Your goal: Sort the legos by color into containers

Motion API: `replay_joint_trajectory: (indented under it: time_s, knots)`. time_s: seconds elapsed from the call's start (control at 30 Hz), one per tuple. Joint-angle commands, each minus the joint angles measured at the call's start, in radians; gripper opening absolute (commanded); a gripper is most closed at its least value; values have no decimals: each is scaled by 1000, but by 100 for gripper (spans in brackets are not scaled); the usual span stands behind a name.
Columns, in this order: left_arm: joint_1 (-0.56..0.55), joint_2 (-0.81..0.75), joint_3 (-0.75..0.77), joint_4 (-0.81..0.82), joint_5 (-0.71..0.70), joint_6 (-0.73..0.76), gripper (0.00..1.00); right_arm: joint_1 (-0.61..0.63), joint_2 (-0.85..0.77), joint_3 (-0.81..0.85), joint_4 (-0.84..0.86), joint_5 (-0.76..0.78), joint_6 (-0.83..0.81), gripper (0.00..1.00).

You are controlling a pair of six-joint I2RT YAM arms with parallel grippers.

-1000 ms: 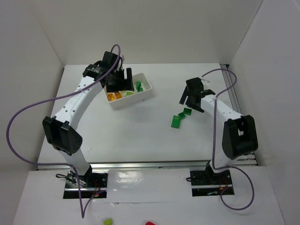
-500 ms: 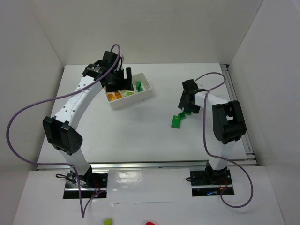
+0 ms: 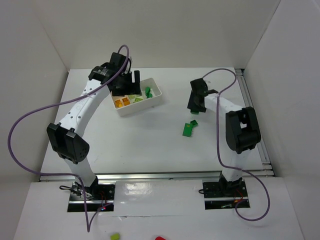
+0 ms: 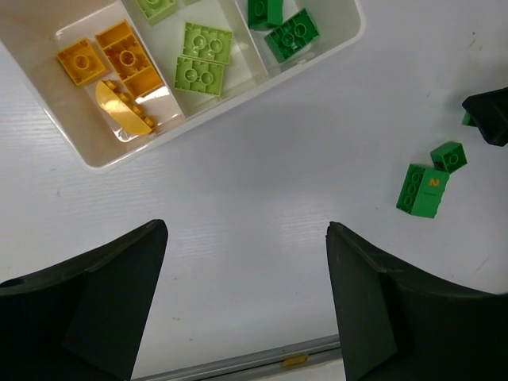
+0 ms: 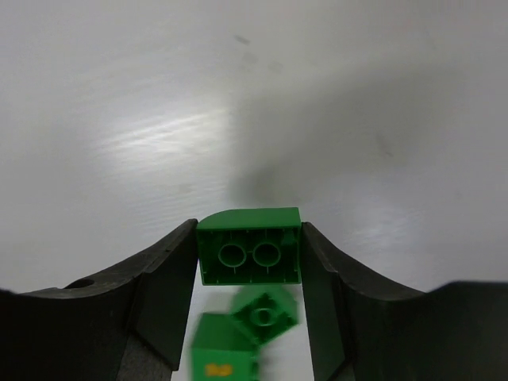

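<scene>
The white tray (image 3: 156, 101) (image 4: 238, 107) holds the containers. Orange legos (image 4: 119, 55) lie in one end compartment, pale lime ones (image 4: 202, 59) in the middle, dark green ones (image 4: 286, 28) in the other end. My left gripper (image 3: 127, 85) (image 4: 246, 238) hovers open and empty over the tray's near side. My right gripper (image 3: 194, 107) (image 5: 248, 230) is shut on a dark green brick (image 5: 250, 246), held underside up above the table. Two more dark green bricks (image 3: 188, 129) (image 5: 262, 313) (image 4: 422, 190) lie on the table just below it.
White walls enclose the table on three sides. A metal rail (image 3: 250, 100) runs along the right edge, and another (image 3: 165, 176) along the near edge. Purple cables loop off both arms.
My right gripper dropped onto the green bricks, shut on one and lifted it a little toward the far side. Two bricks stayed on the table. The left arm barely moved.
</scene>
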Motion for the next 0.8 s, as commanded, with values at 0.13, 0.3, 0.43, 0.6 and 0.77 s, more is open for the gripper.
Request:
replay_joint_trajectory:
  time_s: [0.13,0.3,0.43,0.6,0.77]
  knots:
    - [51,-119,-33,56,-147,-66,90,183,-14,335,42,-95,-105,38]
    - [94,-190,-73,82,-147,-77,90,271,201,666,5,-145,-138,38]
    - [118,-190,-82,73,-111,-77,90,285,367,860,5,-189,-138,38]
    - [136,-190,-82,53,-101,-55,90,295,520,1083,-29,-201,-127,57]
    - [154,-190,-73,41,-101,-46,90,295,458,1043,-3,-136,-118,83]
